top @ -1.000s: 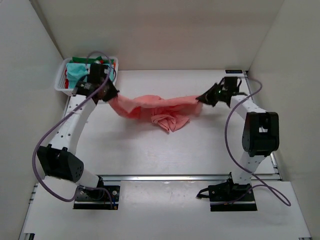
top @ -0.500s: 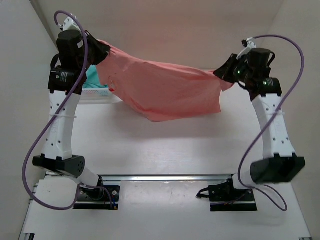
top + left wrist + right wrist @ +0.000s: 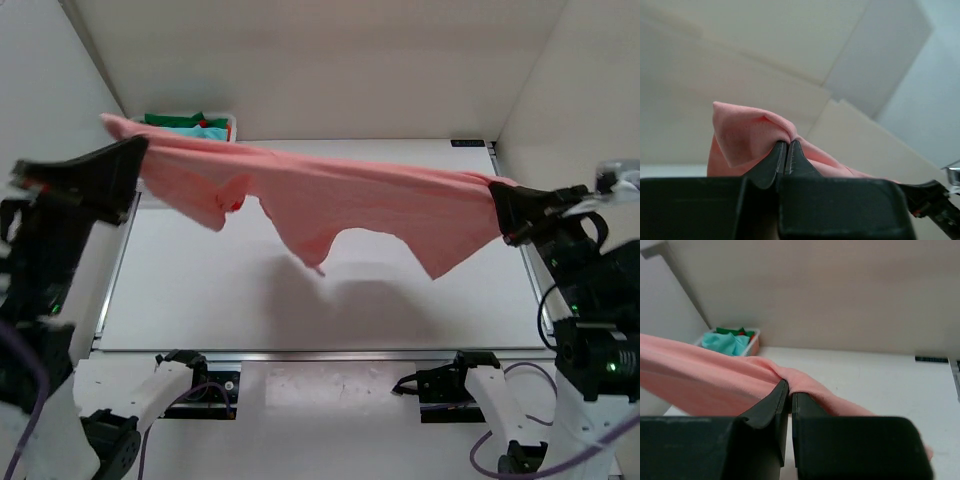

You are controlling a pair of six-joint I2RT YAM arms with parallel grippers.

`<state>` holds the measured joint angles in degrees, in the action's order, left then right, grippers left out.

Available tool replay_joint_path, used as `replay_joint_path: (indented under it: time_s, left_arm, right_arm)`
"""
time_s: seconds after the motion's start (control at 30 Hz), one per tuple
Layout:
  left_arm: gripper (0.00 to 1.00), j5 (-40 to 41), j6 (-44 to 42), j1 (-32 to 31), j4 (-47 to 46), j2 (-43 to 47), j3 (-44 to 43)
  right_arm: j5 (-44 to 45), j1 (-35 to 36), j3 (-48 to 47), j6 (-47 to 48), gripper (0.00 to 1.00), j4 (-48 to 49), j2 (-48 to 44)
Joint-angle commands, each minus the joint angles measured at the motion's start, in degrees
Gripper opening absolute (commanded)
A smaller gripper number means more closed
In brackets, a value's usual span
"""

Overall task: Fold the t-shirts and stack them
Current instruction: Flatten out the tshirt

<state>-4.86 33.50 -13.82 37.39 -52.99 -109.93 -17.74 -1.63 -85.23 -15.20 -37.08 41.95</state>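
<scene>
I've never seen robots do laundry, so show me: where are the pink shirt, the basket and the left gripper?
pink shirt (image 3: 370, 200): top view, middle of the stretched cloth.
basket (image 3: 232, 122): top view, its white right-hand rim.
left gripper (image 3: 786, 145): left wrist view, between its closed fingertips.

This is a robotics lab test cell. A white bench (image 3: 200, 300) is boxed in by plain white panels (image 3: 350, 60) along its left, far and right edges. 2 robot arms, the left arm (image 3: 70, 260) and the right arm (image 3: 595, 320), stand over black base plates (image 3: 228, 383) bolted to an aluminium rail (image 3: 330, 352) at the near edge. A white lattice basket (image 3: 754, 342) sits in the far left corner.
</scene>
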Motion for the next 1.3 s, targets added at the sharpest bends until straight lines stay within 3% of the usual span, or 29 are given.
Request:
replay_joint_path:
  time_s: [0.0,0.23,0.37,0.47,0.57,0.67,0.73,0.77,0.8,0.83,0.87,0.9,0.93,1.0,1.03,1.07,1.17,1.2,1.27]
  left_arm:
    - [0.00,-0.31,-0.19,2.04,0.49,0.96,-4.67]
    - [0.00,-3.21,1.48,2.04,-4.15,-2.46,-3.19]
    - [0.00,-3.75,0.61,1.97,-12.05,-5.88,7.94]
    - [0.00,-1.82,0.08,0.82,-20.65,-8.17,19.80]
    - [0.00,-0.77,-2.82,0.12,-25.78,-14.74,26.86]
    - [0.00,-0.32,-5.19,-0.67,-31.14,-25.36,30.91]
    - [0.00,2.21,-8.08,-0.77,-31.42,-39.13,25.16]
    - [0.00,2.14,-8.97,-0.42,-29.41,-43.38,17.81]
    - [0.17,2.49,-9.84,0.02,-27.65,-52.39,12.16]
    - [0.32,2.49,-9.16,0.37,-24.06,-60.92,1.14]
    - [0.28,2.06,-8.45,1.33,-19.68,-64.92,-10.71]
    - [0.23,2.22,-6.27,1.87,-17.46,-70.79,-16.23]
    - [0.23,2.23,-4.86,2.57,-14.65,-74.06,-23.76]
    - [0.26,4.41,-4.93,2.93,-10.52,-74.02,-28.41]
    - [0.31,5.82,-6.32,2.67,-9.53,-70.70,-25.71]
    - [0.32,7.05,-7.99,1.97,-10.92,-68.32,-17.51]
    - [0.34,9.69,-8.10,1.43,-21.79,-49.36,13.56]
    - [0.38,9.70,-7.23,1.34,-23.48,-41.57,19.34]
    - [0.37,9.44,-6.34,1.61,-22.29,-32.38,35.24]
  right_arm:
    - [0.87,-3.37,-2.74,1.67,0.00,-1.76,-0.82]
    - [-5.29,-6.54,-6.71,-1.49,0.00,2.00,4.27]
    - [-7.22,-6.11,1.88,-2.99,0.00,8.85,7.69]
    - [-5.13,-0.43,11.19,-3.35,0.00,14.22,11.38]
    - [5.15,8.64,17.55,-0.72,0.00,20.97,17.97]
    - [0.18,8.40,21.16,-3.42,0.00,29.22,28.34]
    - [0.24,8.04,17.94,-3.70,0.00,32.24,40.07]
    - [1.55,8.48,15.04,-3.43,0.11,31.90,47.10]
    - [3.83,8.14,8.13,-3.26,0.24,30.24,50.73]
    - [4.72,7.35,-0.12,-3.78,0.39,29.53,57.21]
    - [7.51,6.82,-6.64,-5.18,0.48,28.91,62.15]
    - [8.32,5.77,-8.70,-7.54,0.50,30.65,64.02]
    - [9.46,4.89,-11.42,-10.26,0.63,31.27,65.35]
    - [17.61,4.09,-12.24,-12.04,0.65,32.42,65.19]
    - [20.17,4.26,-12.33,-12.22,0.64,30.16,64.49]
    - [24.29,4.09,-12.76,-11.61,0.64,28.92,63.44]
    - [24.33,4.00,-8.66,-10.03,0.59,22.95,59.49]
    - [24.15,3.83,-7.51,-9.50,0.57,19.54,58.43]
    - [23.71,3.74,-0.94,-9.32,0.58,13.55,54.13]
